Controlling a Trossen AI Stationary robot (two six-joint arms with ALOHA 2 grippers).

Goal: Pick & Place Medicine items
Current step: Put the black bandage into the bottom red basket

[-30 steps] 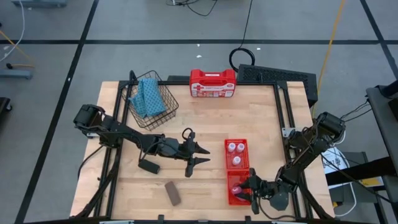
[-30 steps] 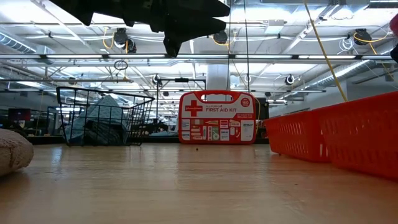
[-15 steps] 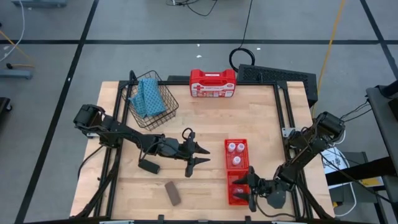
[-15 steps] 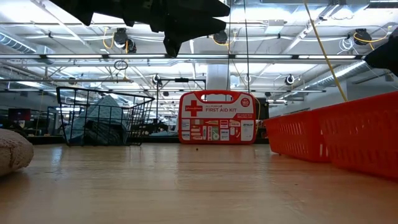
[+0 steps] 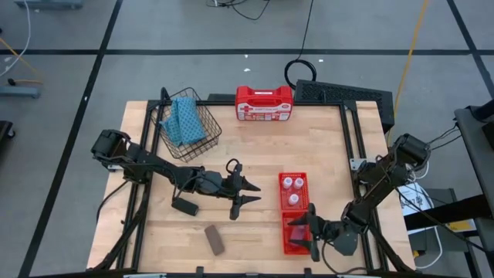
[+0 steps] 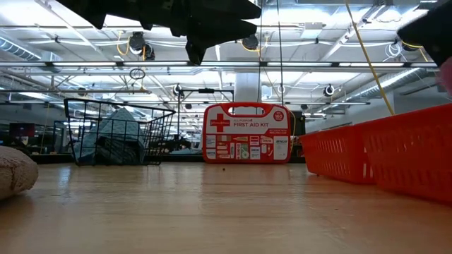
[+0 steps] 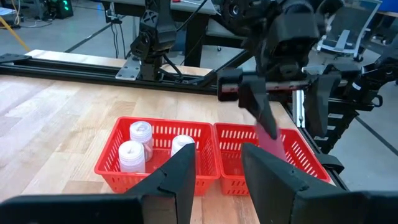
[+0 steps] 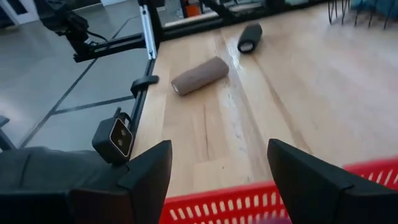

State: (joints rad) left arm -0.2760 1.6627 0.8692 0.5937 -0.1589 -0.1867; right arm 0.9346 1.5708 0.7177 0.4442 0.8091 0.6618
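At the table's near edge, the right gripper (image 5: pixel 312 229) is hovering over the nearer red basket (image 5: pixel 287 245), its fingers (image 7: pixel 314 102) spread wide and empty. The pink piece (image 7: pixel 268 134) is leaning in that basket just below them, touching neither finger. The brown piece (image 5: pixel 214 239) is lying on the bare wood (image 5: pixel 255 154) to the left, well apart from the baskets, with the black piece (image 5: pixel 184 205) a little farther back beside the left arm. Three white bottles (image 5: pixel 292 191) are standing in the farther red basket (image 5: pixel 281 202), which is touching the nearer one. The left gripper (image 5: pixel 248 192) is hanging at mid-table, its fingers parted a little and holding nothing. Toward the back, a wire basket (image 5: pixel 202 137) with a blue cloth (image 5: pixel 182 120) is sitting near a red first aid kit (image 5: pixel 264 103).
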